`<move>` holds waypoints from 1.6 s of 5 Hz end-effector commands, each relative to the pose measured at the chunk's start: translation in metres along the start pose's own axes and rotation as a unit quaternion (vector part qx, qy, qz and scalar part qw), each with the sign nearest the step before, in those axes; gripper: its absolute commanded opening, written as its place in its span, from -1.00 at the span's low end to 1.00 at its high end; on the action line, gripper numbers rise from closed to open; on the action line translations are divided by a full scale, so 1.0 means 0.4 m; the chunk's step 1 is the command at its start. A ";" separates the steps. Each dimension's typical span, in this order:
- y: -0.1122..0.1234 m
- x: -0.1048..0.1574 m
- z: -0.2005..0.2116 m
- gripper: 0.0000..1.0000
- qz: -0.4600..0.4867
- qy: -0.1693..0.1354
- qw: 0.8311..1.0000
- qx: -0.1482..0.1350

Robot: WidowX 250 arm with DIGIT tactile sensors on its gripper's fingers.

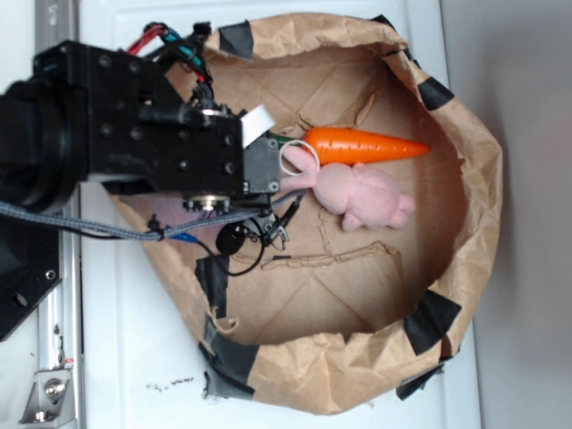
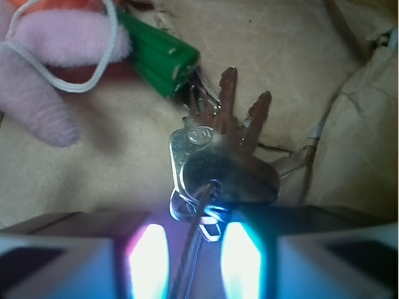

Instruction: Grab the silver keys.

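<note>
The silver keys (image 2: 219, 149) lie fanned on the brown paper, blades pointing away from me. Their ring and clip (image 2: 209, 218) sit at the mouth of my gripper (image 2: 194, 240). The gripper is open: the two glowing fingers (image 2: 149, 258) stand apart on either side of a thin wire loop that runs back from the ring. In the exterior view the keys (image 1: 279, 223) show as a small dark bunch just below the black arm (image 1: 134, 125), which hides the fingers.
The orange carrot (image 1: 366, 146) with green top (image 2: 161, 59) and the pink plush bunny (image 1: 362, 197) lie just beyond the keys. The crumpled paper bag wall (image 1: 474, 197), patched with black tape, rings everything.
</note>
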State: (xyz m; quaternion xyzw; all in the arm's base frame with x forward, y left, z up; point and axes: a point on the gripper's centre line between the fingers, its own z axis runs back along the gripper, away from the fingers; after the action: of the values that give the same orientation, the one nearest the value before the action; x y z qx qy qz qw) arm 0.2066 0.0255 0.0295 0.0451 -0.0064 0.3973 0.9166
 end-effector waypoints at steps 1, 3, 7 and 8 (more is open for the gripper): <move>0.006 0.025 0.032 -1.00 0.001 -0.007 1.000 -0.013; 0.009 0.040 0.076 -1.00 0.006 0.006 1.000 -0.020; -0.089 -0.026 0.402 -1.00 -0.029 0.065 0.990 -0.119; -0.125 -0.006 0.336 -1.00 0.002 0.057 0.996 -0.067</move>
State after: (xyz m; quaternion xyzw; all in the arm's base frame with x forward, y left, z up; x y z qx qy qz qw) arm 0.2424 -0.0301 0.1453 -0.0261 0.0409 0.4017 0.9145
